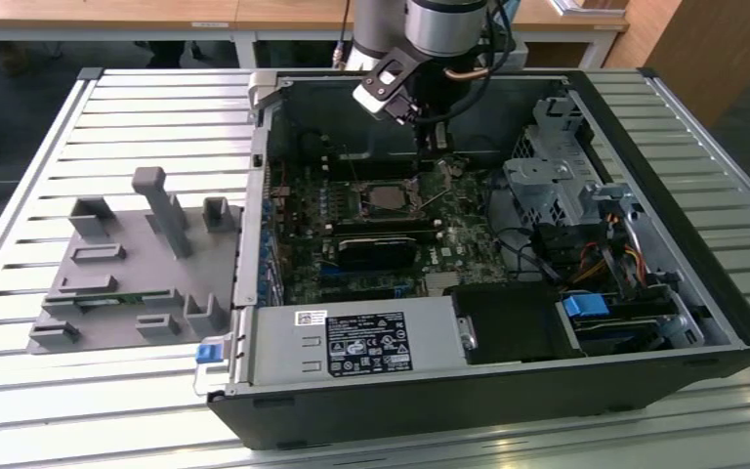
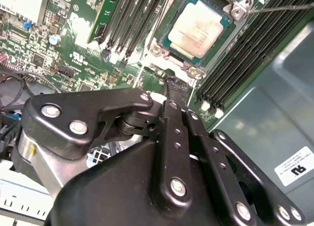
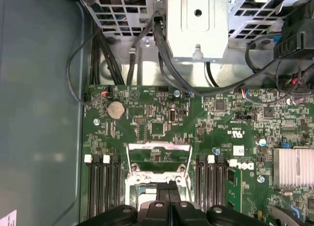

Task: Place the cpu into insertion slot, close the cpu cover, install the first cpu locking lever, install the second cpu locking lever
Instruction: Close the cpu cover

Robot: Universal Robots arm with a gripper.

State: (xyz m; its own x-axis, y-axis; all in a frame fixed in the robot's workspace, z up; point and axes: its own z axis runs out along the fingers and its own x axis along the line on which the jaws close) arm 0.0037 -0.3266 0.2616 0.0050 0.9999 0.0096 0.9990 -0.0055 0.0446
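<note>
On the exterior view's left, a grey fixture tray [image 1: 114, 293] lay on the slatted surface [image 1: 89, 410], just beside the open computer case [image 1: 479, 401]. Further right, inside the case, the cpu [image 2: 198, 28] already sat in the insertion slot [image 2: 235, 9], silvery top up, so the first step looked done.

The cpu cover [image 3: 158, 146] was not down over it. In the first wrist view its silvery frame stood swung back from the slot, with the green board [image 3: 147, 118] visible through its window. A thin wire locking lever [image 2: 279, 9] ran free from the slot's corner, unlatched as far as I could judge. I could not make out the other lever. Closing the cover and setting both levers remained.

The hand [image 2: 172, 86] hung low in the case, a little to the exterior view's right of the slot. Its fingers [image 2: 169, 123] were drawn together with nothing visible between them. Whether they touched the cover's edge I could not tell. The tips were at the slot's far right corner, just beside the cpu and not over it.

Rightmost stood the metal drive cage [image 1: 551, 186].
</note>
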